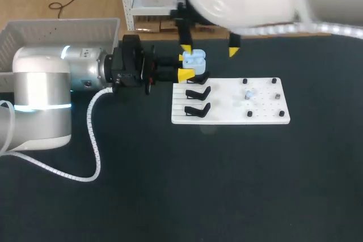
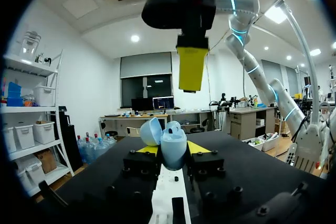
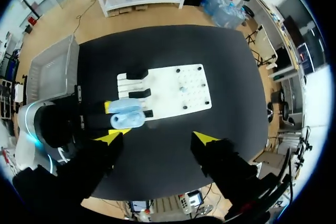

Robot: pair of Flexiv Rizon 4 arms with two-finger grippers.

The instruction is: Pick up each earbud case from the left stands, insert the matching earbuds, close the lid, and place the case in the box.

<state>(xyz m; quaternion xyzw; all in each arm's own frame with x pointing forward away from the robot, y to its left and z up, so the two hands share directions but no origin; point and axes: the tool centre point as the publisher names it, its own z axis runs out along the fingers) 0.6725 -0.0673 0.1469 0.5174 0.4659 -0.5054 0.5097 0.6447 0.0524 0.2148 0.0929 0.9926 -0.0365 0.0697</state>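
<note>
Your left pincer [image 1: 185, 66] lies level over the bench [image 1: 170, 185], and its two yellow tips are closed against either side of the one earbud case [image 1: 194, 58], so you are holding it. In the left wrist view the pale blue earbud case [image 2: 171, 149] sits upright between the fingers with its lid tipped open, right at the end of the white board [image 2: 167, 198]. Your right pincer [image 1: 209, 50] hangs above it with its jaws spread wide and nothing between them; from the right wrist view the earbud case [image 3: 126, 115] lies just ahead of your right pincer [image 3: 156, 138], nearer one finger than the other. Beyond the case, the white board [image 1: 266, 118] carries three black stands [image 1: 198, 92] in a row along the edge nearest the left pincer. Four black pegs [image 1: 245, 81] mark the corners of its other part, where pale earbuds [image 1: 248, 93] rest, too small to count. One white box [image 1: 57, 32] stands at the bench's far left corner, behind your left arm.
</note>
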